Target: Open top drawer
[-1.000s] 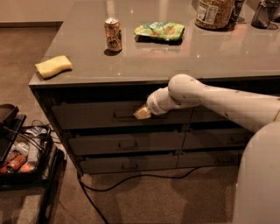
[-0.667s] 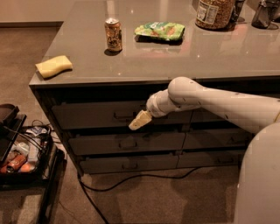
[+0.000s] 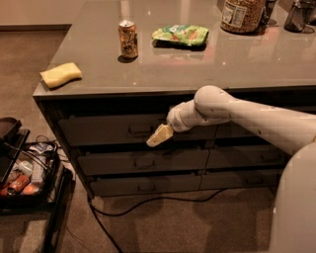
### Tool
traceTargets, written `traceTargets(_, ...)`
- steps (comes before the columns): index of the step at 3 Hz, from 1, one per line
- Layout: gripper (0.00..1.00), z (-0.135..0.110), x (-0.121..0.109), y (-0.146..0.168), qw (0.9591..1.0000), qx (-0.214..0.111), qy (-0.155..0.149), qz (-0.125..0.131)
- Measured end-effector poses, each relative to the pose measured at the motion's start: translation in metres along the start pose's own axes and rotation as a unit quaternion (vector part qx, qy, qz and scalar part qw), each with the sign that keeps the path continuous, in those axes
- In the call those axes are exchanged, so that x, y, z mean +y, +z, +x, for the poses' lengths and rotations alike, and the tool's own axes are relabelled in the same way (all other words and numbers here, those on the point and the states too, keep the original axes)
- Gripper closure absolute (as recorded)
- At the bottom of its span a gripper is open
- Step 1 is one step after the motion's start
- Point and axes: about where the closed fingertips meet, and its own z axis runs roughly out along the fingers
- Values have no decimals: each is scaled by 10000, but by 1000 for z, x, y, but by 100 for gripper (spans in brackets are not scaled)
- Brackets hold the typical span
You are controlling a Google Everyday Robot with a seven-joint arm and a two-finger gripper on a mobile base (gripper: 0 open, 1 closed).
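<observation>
The top drawer (image 3: 108, 130) is the tallest grey-brown front in the left stack, just under the counter edge. Its small rectangular handle (image 3: 139, 130) sits at the centre. My gripper (image 3: 159, 136) is a tan wedge at the end of the white arm (image 3: 237, 113), which reaches in from the right. It hangs in front of the drawer face, just right of the handle and slightly below it, pointing down and left. The drawer front looks roughly level with the two shallower drawers (image 3: 143, 162) beneath it.
On the counter (image 3: 247, 64) stand an orange can (image 3: 128, 39), a green snack bag (image 3: 180, 34), a yellow sponge (image 3: 60, 74) and a jar (image 3: 242, 15). A black cart (image 3: 24, 173) with clutter stands at the left. A cable (image 3: 148, 201) runs across the floor. A second drawer stack (image 3: 247, 155) lies behind the arm.
The gripper has dropped slightly from handle height and tilted to point down-left. The drawer front shows no clear movement.
</observation>
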Motion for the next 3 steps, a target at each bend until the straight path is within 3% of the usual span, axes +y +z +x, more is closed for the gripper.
traceTargets(1,0,-12,15,-26,9989,-403,-223,37)
traceTargets(2,0,-5,37,-25,9992,-320,-235,35)
traceTargets(3,0,-5,37,-25,9992,-320,-235,36)
